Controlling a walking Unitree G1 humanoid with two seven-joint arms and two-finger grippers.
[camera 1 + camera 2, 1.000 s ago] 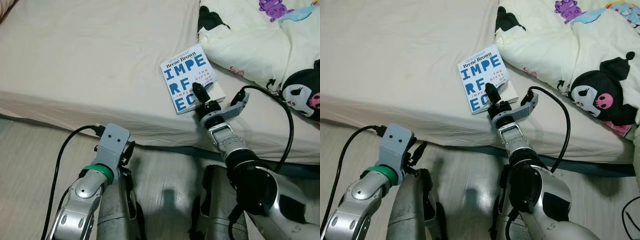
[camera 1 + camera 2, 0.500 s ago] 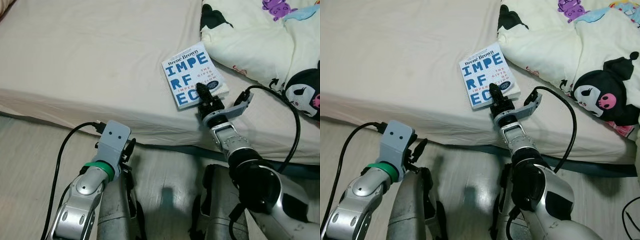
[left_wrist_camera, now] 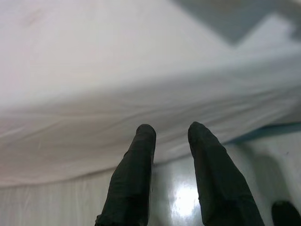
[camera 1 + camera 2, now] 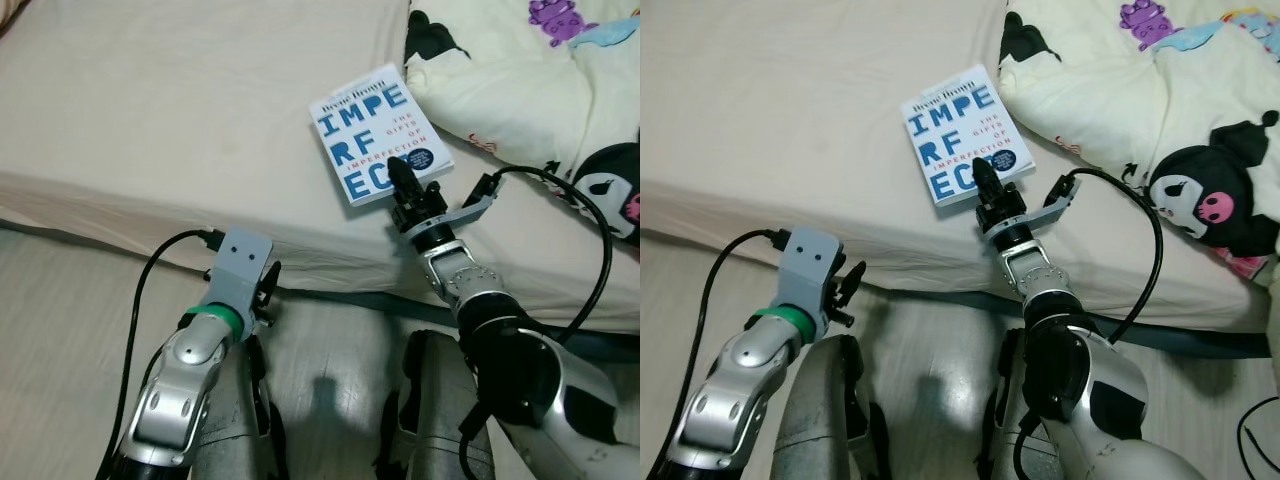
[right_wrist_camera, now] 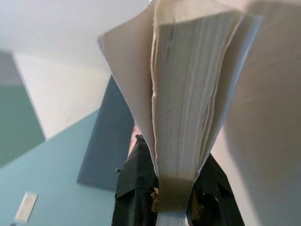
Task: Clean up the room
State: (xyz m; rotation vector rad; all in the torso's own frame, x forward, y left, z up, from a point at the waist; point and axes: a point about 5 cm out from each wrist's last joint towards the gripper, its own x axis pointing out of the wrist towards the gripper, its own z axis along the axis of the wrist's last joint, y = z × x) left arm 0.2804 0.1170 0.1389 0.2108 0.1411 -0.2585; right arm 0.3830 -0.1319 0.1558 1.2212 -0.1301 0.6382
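Right gripper (image 4: 400,180) clamped on book (image 4: 375,130)

The book (image 4: 378,134) cover reads "Brené Brown" on top, then big blue "IMPE RF EC" and small "THE GIFTS OF IMPERFECTION".

Right arm extended forward — right gripper (image 4: 399,180) clamped, fingers (image 5: 136,174) pinching either side of book (image 4: 378,135) at its near edge. I read wrist as pitched up. Left arm bent, low — left gripper (image 3: 171,136) slightly parted, fingers (image 3: 134,179) holding nothing, pointed toward mattress side.
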